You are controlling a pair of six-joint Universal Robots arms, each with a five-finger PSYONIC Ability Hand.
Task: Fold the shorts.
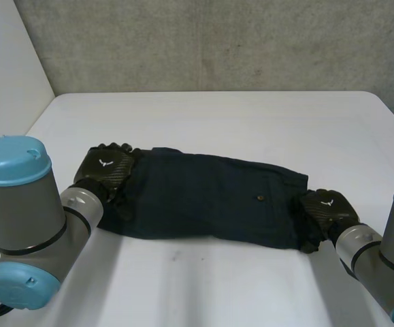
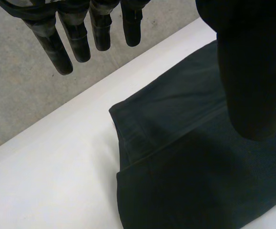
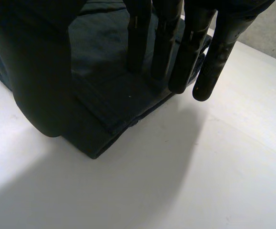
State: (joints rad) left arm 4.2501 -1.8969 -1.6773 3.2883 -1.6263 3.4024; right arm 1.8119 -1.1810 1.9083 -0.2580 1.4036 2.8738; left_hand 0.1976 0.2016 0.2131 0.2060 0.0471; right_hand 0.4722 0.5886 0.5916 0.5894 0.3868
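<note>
Closest to the camera stand the left arm (image 1: 20,218) and the right arm (image 1: 387,262). Just past them the dark shorts (image 1: 210,201) lie flat across the middle of the white desk (image 1: 251,116), apparently already doubled, to judge by the stacked layers at each end, and slightly askew so that the right end sits nearer the robot. The left hand (image 1: 105,170) is at the left end, its fingers (image 2: 80,43) straight and reaching beyond the cloth's corner and its thumb (image 2: 252,71) over the fabric, gripping nothing. The right hand (image 1: 326,208) is at the right end, its fingers (image 3: 180,57) straight over the layered edge and its thumb (image 3: 37,71) set apart from them, relaxed and holding nothing. The likeliest slip from here, I judge, is a pinch that catches only the top layer at either end, so the layers peel apart on the lift. The left hand, with its fingers past the corner, could also close on bare desk. Since the shorts lie askew, bringing one end onto the other without squaring them would leave the edges mismatched. Room looks generous, with broad bare desk behind the shorts up to the wall (image 1: 217,41), a bare strip in front between cloth and arms, and both ends well apart from the desk's visible edges.
</note>
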